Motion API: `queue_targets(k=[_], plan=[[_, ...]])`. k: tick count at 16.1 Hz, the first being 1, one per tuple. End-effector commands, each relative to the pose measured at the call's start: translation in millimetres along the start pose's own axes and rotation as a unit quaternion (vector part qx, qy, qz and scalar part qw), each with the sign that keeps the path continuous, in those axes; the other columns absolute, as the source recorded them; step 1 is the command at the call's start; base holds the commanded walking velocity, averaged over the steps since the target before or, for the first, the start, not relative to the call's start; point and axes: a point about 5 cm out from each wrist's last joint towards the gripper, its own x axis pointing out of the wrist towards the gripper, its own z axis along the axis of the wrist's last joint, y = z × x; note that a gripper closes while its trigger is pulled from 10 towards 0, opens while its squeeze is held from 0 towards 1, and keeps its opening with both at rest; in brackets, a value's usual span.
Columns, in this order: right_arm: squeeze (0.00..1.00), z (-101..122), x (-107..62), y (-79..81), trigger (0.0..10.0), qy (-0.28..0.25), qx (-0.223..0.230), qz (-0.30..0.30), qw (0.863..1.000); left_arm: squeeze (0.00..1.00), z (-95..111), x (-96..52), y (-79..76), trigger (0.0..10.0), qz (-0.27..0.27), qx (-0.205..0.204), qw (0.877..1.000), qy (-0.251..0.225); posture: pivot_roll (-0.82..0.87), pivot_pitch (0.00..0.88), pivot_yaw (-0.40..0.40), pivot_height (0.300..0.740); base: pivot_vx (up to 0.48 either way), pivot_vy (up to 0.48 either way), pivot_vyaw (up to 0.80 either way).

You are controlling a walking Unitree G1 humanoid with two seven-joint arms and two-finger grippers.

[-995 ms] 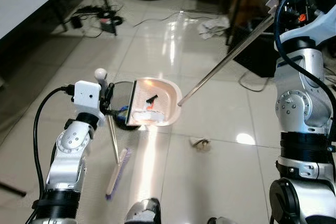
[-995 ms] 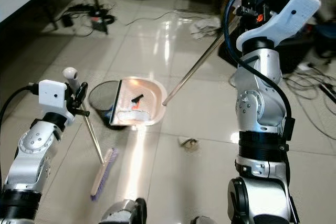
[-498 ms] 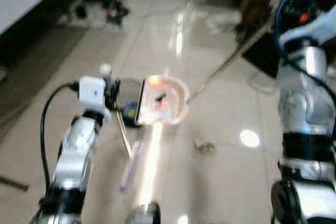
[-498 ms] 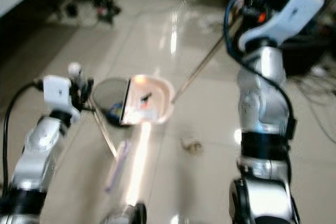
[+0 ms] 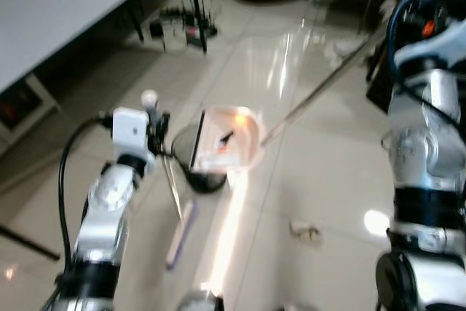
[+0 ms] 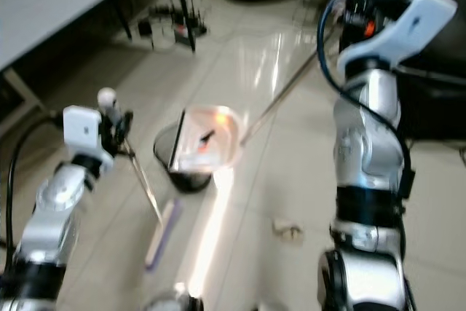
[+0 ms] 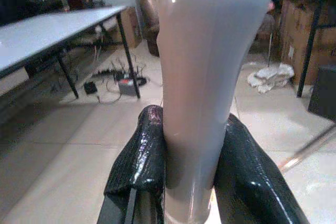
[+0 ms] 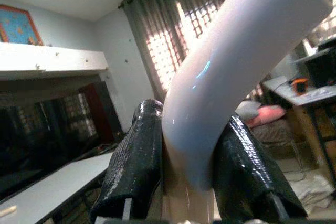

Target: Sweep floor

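Glossy tiled floor [image 5: 328,172] bears crumpled scrap [image 5: 305,231].

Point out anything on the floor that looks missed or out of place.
One small crumpled scrap of litter lies loose on the beige tiles, well apart from the pale pink dustpan that holds other debris above the dark round bin. It has not been swept up.

Both head views are soft with motion blur, edges smeared across the glossy floor [image 5: 306,180], where a long streak of glare runs near to far and a bright spot glints at the right. Daylight pours through a barred window [image 8: 210,30] in the right wrist view, slightly overexposed, while the near handles loom out of focus.
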Motion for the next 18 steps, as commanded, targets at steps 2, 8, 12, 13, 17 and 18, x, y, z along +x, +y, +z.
queue_targets(k=[2, 8, 12, 13, 17, 18], plan=[[0.0, 12.2, 2.8, 6.6, 10.0, -0.031, 0.019, 0.01, 0.999, 0.0, 6.7, 1.1, 2.6, 10.0, -0.002, 0.015, 1.0, -0.015, 0.06, 0.065, 0.08, 0.74, 0.388, 0.0, 0.0], [0.0, 8.1, 1.9, 9.4, 10.0, -0.018, -0.002, 0.023, 1.0, 0.0, 2.5, -2.0, 3.2, 10.0, 0.001, 0.009, 1.0, -0.009, 0.05, 0.065, 0.08, 0.74, 0.389, 0.0, 0.0], [0.0, 12.4, 2.9, 3.5, 10.0, -0.029, 0.024, 0.009, 0.999, 0.0, 2.6, -1.9, 2.3, 10.0, 0.003, 0.002, 1.0, -0.01, 0.05, 0.062, 0.083, 0.74, 0.388, 0.0, 0.6], [0.0, 13.0, 3.0, 2.6, 10.0, -0.031, 0.029, 0.007, 0.999, 0.0, 2.5, -2.1, 2.0, 10.0, 0.002, 0.003, 1.0, -0.01, 0.05, 0.062, 0.085, 0.74, 0.39, 0.0, 0.0], [0.0, 13.4, 2.6, 2.3, 10.0, -0.035, 0.033, 0.004, 0.999, 0.0, 3.4, -1.1, 3.3, 10.0, -0.001, 0.005, 1.0, -0.01, 0.05, 0.059, 0.091, 0.74, 0.392, 0.0, 0.0], [0.0, 13.2, 2.1, 2.5, 10.0, -0.035, 0.034, 0.004, 0.999, 0.0, 3.8, -0.6, 3.8, 10.0, -0.002, 0.006, 1.0, -0.011, 0.05, 0.059, 0.092, 0.74, 0.398, 0.0, 0.0]])
